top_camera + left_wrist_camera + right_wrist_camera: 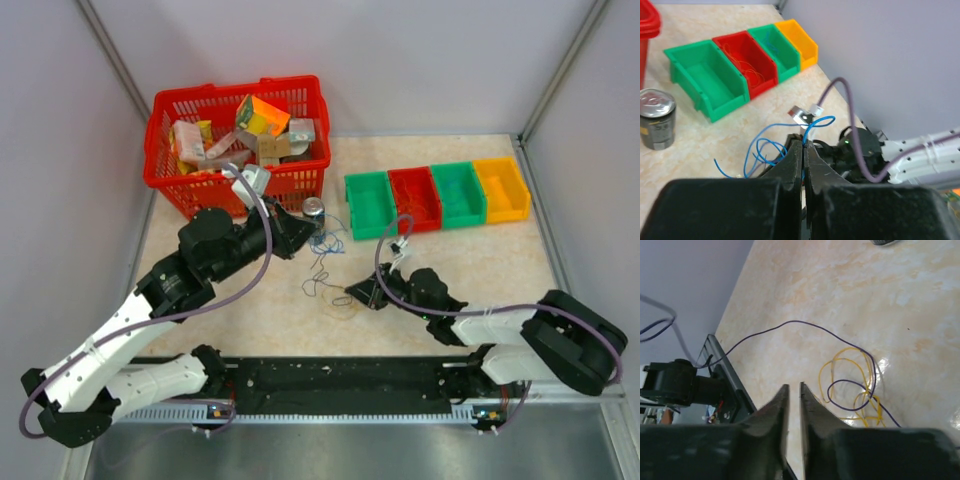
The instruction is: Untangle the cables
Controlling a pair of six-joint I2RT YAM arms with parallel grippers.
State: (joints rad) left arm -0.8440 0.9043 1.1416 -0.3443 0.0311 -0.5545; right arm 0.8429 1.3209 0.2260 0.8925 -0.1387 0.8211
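Observation:
My left gripper [308, 238] hangs over the table's middle, shut on a thin blue cable [328, 240]. In the left wrist view the blue cable [767, 145] loops out to the left of the pinched fingertips of that gripper [805, 143]. Below it, thin purple cable [318, 283] and yellow cable [342, 310] lie loosely tangled on the table. My right gripper [352, 293] sits low beside them. In its wrist view the right gripper [791, 386] shows a narrow gap with nothing in it; yellow loops [865, 417] and a purple strand [790, 322] lie just right of it.
A red basket [237, 95] full of packets stands at the back left, with a small can [314, 208] in front of it. Green [370, 203], red [414, 197], green [458, 193] and yellow [501, 188] bins line the back right; the red bin [747, 62] holds orange wire.

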